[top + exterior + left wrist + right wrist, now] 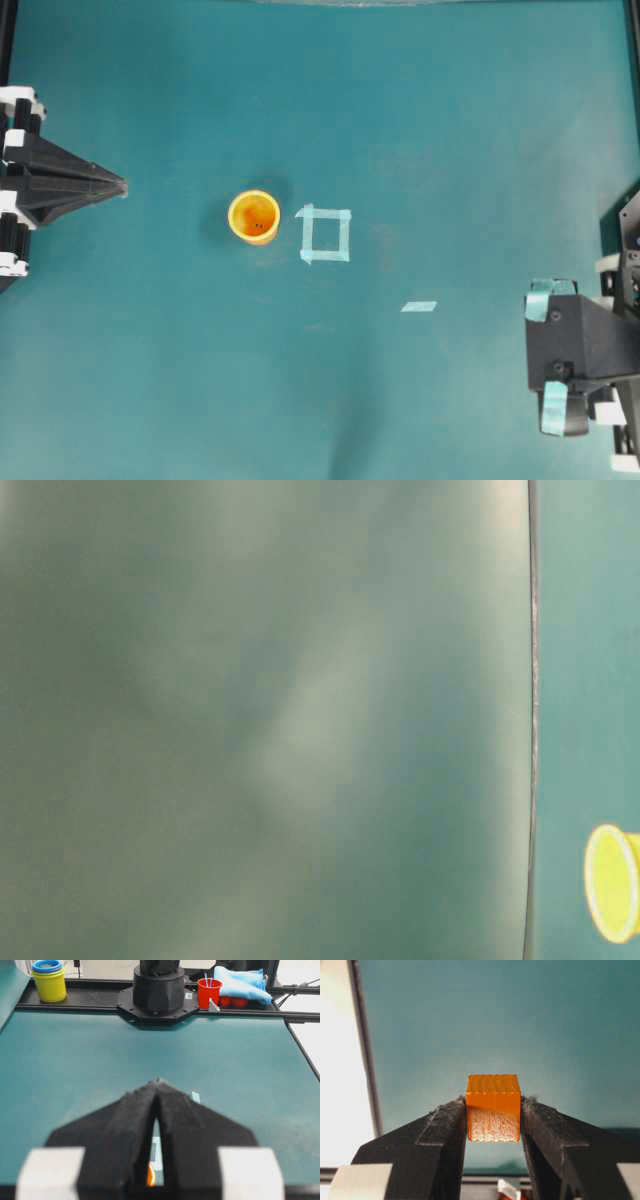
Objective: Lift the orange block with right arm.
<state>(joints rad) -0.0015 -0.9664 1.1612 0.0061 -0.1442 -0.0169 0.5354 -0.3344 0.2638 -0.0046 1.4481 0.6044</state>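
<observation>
A glossy, wood-grained orange block (493,1108) sits between matt black, dust-flecked gripper fingers (442,1127) above a smooth, matt teal bench (495,1020).

Two matte black arms with pointed grippers

The left gripper (118,186) tapers to a sharp black wedge, with white fittings stacked along its base; from the wrist view its fingers (131,1120) look rough and dusty, each flanked by a white block. The right arm (582,350) has a boxy black wrist with visible screws, teal tape strips and white fittings; its fingers (442,1127) are black with fuzzy, worn edges.
</observation>
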